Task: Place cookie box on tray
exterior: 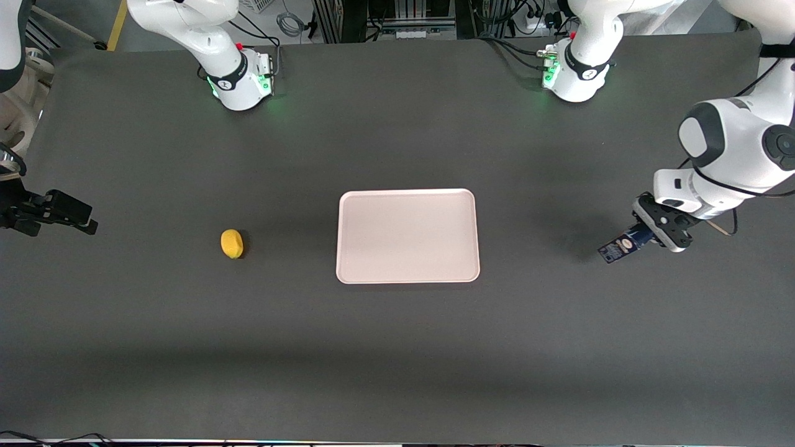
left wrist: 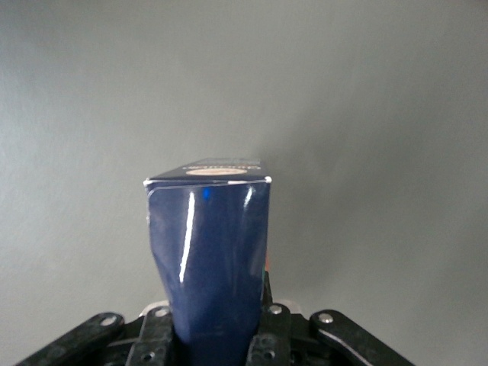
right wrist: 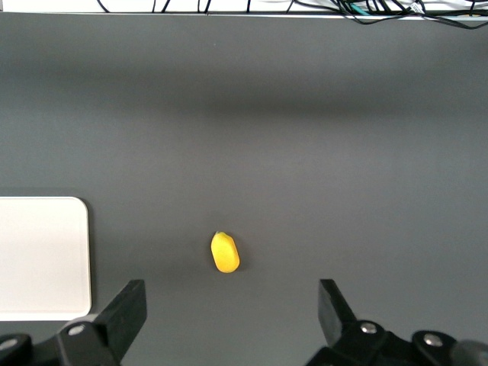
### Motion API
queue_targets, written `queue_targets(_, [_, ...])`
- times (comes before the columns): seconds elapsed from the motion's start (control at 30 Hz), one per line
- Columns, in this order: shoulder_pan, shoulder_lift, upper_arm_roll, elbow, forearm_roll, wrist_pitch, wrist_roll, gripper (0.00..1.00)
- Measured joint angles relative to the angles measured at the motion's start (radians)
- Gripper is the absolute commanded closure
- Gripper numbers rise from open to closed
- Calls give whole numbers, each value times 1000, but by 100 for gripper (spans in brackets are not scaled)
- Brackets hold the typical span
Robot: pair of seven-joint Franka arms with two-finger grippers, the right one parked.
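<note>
The cookie box (exterior: pixel 616 249), a slim dark navy carton, is held in my left gripper (exterior: pixel 646 234) toward the working arm's end of the table, lifted above the dark mat with its free end pointing toward the tray. In the left wrist view the box (left wrist: pixel 210 252) stands out from between the shut fingers (left wrist: pixel 271 324), its end flap away from the camera. The tray (exterior: pixel 408 236), pale pinkish-white with a low rim, lies flat at the middle of the table with nothing on it; it also shows in the right wrist view (right wrist: pixel 42 255).
A small yellow rounded object (exterior: pixel 231 243) lies on the mat toward the parked arm's end, beside the tray; it also shows in the right wrist view (right wrist: pixel 224 252). The arm bases (exterior: pixel 574 68) stand at the table's edge farthest from the front camera.
</note>
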Motion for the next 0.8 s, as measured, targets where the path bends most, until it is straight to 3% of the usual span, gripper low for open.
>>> queue_targets(0.37, [-127,-60,-37,108,-27,-175,-426,67])
queue_targets(0.8, [-268,-57,-207,236,-28,-198,-1060,67])
